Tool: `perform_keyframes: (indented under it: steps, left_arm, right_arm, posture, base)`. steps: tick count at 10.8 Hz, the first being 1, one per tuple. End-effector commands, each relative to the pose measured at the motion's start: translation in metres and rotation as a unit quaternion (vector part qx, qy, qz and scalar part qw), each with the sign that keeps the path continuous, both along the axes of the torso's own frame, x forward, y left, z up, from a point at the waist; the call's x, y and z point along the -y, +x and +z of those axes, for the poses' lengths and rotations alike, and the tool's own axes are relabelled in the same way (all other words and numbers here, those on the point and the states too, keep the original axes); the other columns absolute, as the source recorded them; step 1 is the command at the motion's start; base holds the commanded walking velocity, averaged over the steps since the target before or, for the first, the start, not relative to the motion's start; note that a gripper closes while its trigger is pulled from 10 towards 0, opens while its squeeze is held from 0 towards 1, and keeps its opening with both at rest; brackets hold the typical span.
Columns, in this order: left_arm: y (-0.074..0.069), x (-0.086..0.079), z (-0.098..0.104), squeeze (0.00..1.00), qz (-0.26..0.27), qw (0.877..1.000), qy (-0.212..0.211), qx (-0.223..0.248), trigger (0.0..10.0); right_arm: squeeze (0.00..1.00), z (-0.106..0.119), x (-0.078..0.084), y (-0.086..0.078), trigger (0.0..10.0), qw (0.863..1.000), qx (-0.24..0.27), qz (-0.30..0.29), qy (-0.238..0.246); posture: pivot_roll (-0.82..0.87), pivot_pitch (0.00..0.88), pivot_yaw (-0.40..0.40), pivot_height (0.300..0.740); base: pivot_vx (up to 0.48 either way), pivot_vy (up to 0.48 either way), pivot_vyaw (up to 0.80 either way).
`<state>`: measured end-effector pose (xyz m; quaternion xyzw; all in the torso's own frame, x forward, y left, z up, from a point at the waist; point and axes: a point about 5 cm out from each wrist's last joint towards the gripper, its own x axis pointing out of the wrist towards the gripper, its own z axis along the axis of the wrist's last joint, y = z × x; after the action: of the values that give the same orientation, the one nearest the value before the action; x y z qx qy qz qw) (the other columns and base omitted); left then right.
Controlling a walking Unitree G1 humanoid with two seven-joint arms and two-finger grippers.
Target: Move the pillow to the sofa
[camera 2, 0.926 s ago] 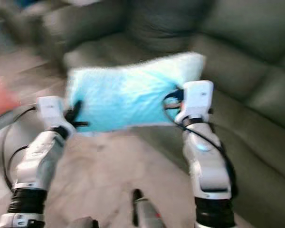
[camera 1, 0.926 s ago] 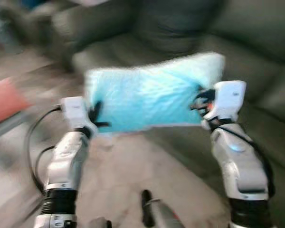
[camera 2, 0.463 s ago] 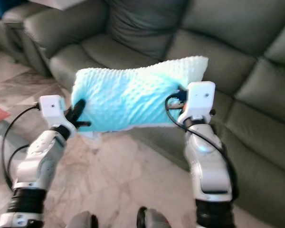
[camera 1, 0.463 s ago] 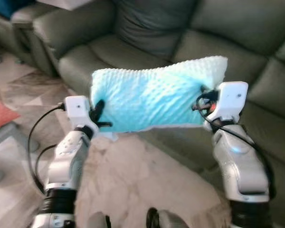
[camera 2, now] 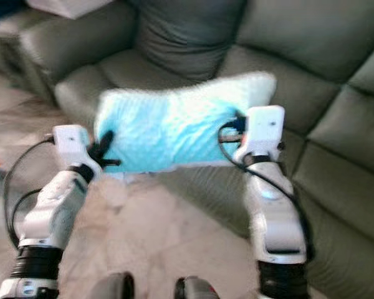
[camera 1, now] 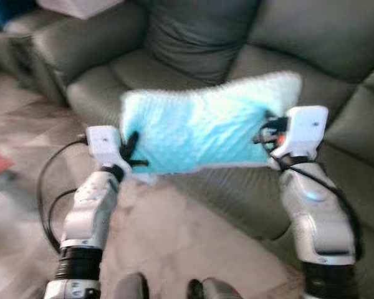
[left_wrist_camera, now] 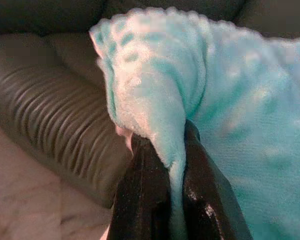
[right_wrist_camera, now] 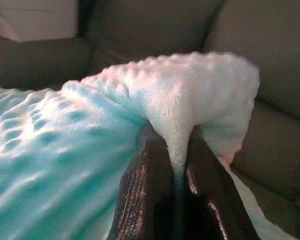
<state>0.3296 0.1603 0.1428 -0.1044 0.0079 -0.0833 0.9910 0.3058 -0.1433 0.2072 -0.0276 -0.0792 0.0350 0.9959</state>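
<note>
A light blue, bumpy-textured pillow (camera 1: 199,128) hangs in the air between my two arms, stretched level in front of a dark green leather sofa (camera 1: 174,56). My left gripper (camera 1: 131,152) is shut on the pillow's left edge, and its black fingers (left_wrist_camera: 140,195) pinch a fold of the fabric. My right gripper (camera 1: 268,128) is shut on the right edge, fingers (right_wrist_camera: 145,190) clamped on the pale corner. The pillow hovers over the front edge of the sofa seat (camera 2: 143,75).
A dark back cushion (camera 1: 199,31) leans in the sofa corner. The sofa runs on to the right (camera 1: 355,124). An armrest (camera 1: 68,37) stands at the left. Pale marbled floor (camera 1: 174,243) lies below my arms, and my feet (camera 1: 168,289) show at the bottom edge.
The whole view has shifted: the sofa now looms nearer and the red thing on the left floor has slid nearly out of frame. Both grippers keep their hold on the pillow.
</note>
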Motion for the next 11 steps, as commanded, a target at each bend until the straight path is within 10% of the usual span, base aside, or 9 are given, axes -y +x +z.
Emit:
perform_keyframes:
  steps: [1,11]
  left_arm:
    - [-0.0018,-0.0007,-0.0046,0.00,0.005,1.000,-0.006,-0.010,10.0]
    - [-0.0028,-0.0008,-0.0065,0.00,0.007,1.000,-0.020,-0.019,10.0]
  right_arm:
    - [0.00,0.0034,0.0028,-0.0025,10.0,1.000,0.009,-0.006,-0.001]
    - [0.00,0.0020,0.0046,-0.0013,10.0,1.000,-0.002,-0.013,-0.004]
  posture:
    - [-0.13,0.231,-0.056,0.740]
    - [-0.14,0.240,-0.062,0.740]
  base:
    - [0.000,0.000,0.00]
    - [0.025,0.000,-0.77]
